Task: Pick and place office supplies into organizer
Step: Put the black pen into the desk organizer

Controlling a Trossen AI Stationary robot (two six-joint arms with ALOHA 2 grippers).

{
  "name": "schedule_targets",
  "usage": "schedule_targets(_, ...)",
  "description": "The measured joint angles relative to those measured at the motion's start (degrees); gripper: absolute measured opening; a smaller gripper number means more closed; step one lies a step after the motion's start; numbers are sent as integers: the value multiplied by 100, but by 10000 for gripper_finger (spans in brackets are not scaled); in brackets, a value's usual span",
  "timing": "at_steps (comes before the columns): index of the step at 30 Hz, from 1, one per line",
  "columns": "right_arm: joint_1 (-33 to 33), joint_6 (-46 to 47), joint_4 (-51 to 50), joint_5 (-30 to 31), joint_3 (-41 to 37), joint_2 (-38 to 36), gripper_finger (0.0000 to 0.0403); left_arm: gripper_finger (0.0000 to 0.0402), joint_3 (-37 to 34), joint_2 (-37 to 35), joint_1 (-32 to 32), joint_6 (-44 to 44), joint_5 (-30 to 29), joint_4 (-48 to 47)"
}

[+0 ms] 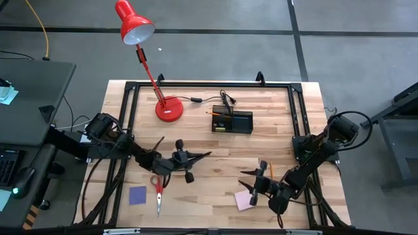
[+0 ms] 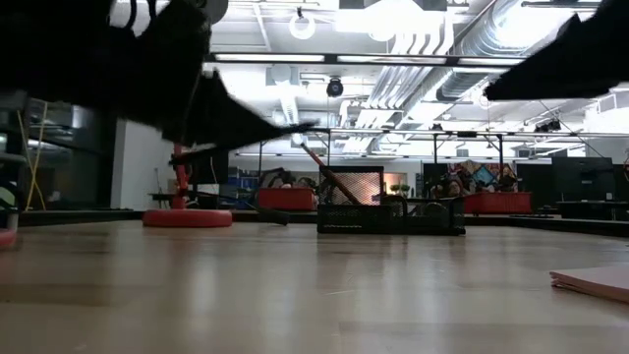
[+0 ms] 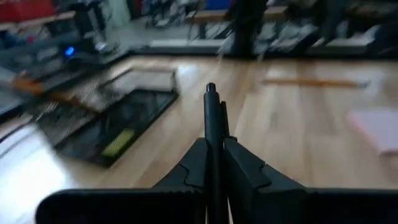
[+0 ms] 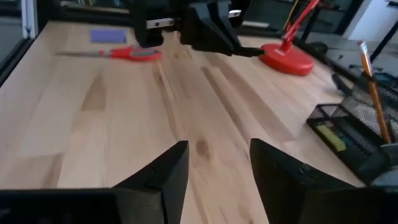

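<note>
1 pen (image 3: 211, 124) clenched in left gripper (image 3: 212, 152), above table.
Organizer (image 1: 232, 122) ahead of its jaws; right gripper (image 4: 214, 163) released, empty, pink pad (image 1: 244, 200) beside it.

The pink pad (image 2: 595, 282) is cut off at the low view's edge; the tray (image 3: 106, 127) looks blurry.

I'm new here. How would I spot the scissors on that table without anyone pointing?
Start at the red desk lamp at the far side of the wooden table, then come straight toward the near edge on the left arm's side. The scissors lie flat there, blades pointing to the near edge, beside a blue-purple square pad. Their red handles set them apart from the flat pad.
</note>
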Motion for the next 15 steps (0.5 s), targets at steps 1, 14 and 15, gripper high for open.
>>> schedule_targets(1, -31, -47, 96, 16, 0, 0, 169, 18, 0, 0, 0, 145, 83, 195)
schedule_targets(14, -959, -2113, 2548, -1215, 0, 0, 223, 18, 4, -9, -2, 1414, 1204, 2232)
schedule_targets(15, -1066, -2234, 2692, -1370, 0, 0, 226, 18, 6, -9, -2, 1466, 1315, 2331)
